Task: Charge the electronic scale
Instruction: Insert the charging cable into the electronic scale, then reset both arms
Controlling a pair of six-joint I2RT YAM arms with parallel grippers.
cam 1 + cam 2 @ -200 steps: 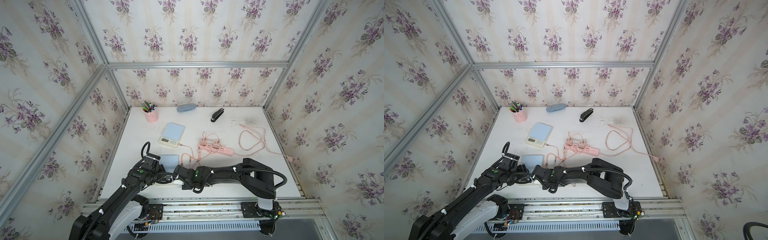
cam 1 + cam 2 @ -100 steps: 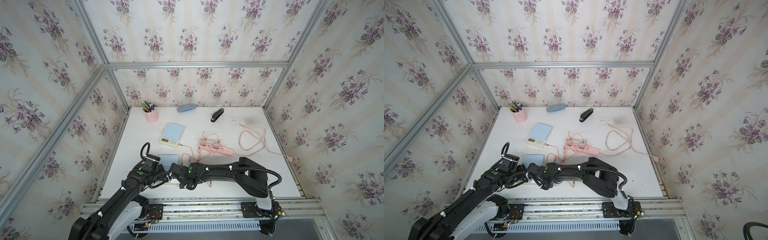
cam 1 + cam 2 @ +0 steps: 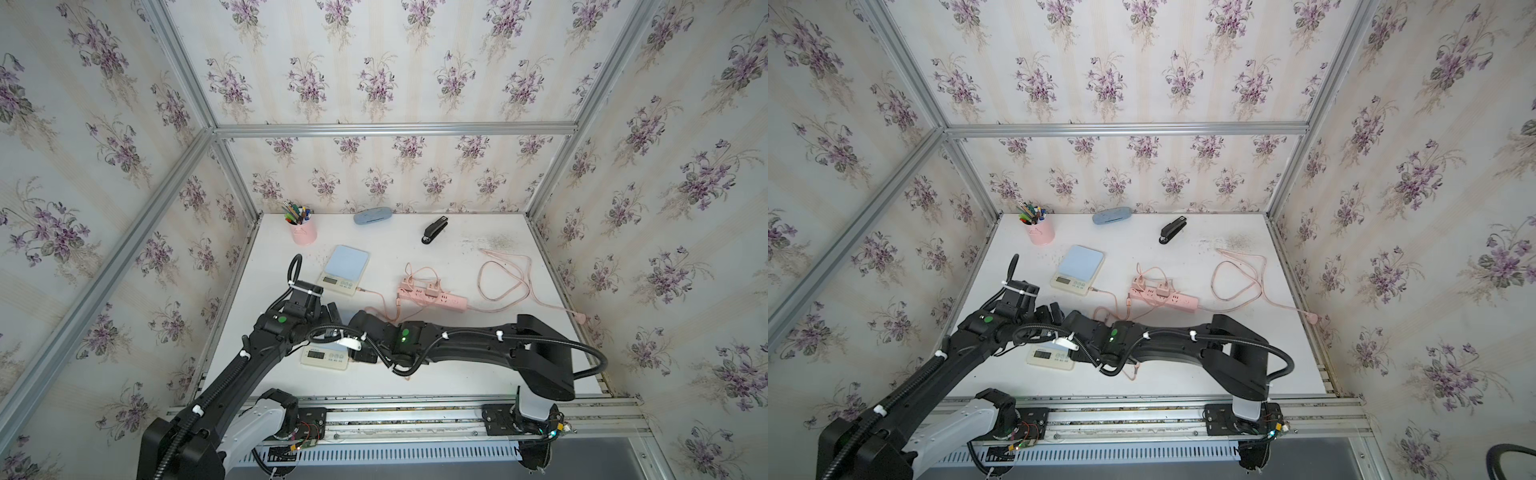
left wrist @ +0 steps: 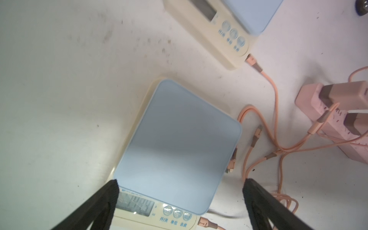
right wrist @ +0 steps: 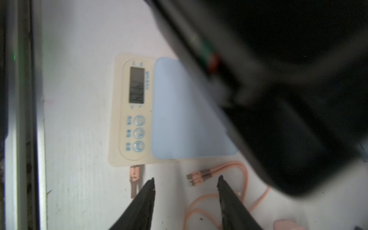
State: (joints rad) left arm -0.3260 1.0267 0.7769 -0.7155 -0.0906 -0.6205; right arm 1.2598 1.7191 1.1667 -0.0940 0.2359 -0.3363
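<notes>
Pink pen cup (image 3: 304, 232) stood nr the far-left corner of the tabletop (image 3: 478, 232), w/ a blue case (image 3: 372, 215) along the far edge just right of it. Nr the front edge, left of centre, lay the near scale (image 3: 324, 357). It was mostly hidden under the two arms in both top views; only its display end showed. The left gripper (image 4: 180, 180) hovered over it, jaws spread about as wide as the scale itself, holding nothing; couldn't tell if the fingers (image 4: 107, 201) touched it. A second scale (image 3: 344, 268) sat further back toward the centre, a pink cable plugged in at its right front corner.

In the right wrist view a pink plug (image 5: 134, 175) was seated in the near scale's side by the buttons. The right gripper (image 5: 186, 178) was just off it, jaws apart and empty; the plug lay just outside one finger, not btw them. Two spare connectors (image 5: 197, 177) lay on the tabletop beside the scale.

Right of centre: black stapler (image 3: 434, 229) nr the far edge, pink power strip (image 3: 432, 293) mid-table w/ two adapters in it. Its cord (image 3: 503, 278) looped toward the right edge.
</notes>
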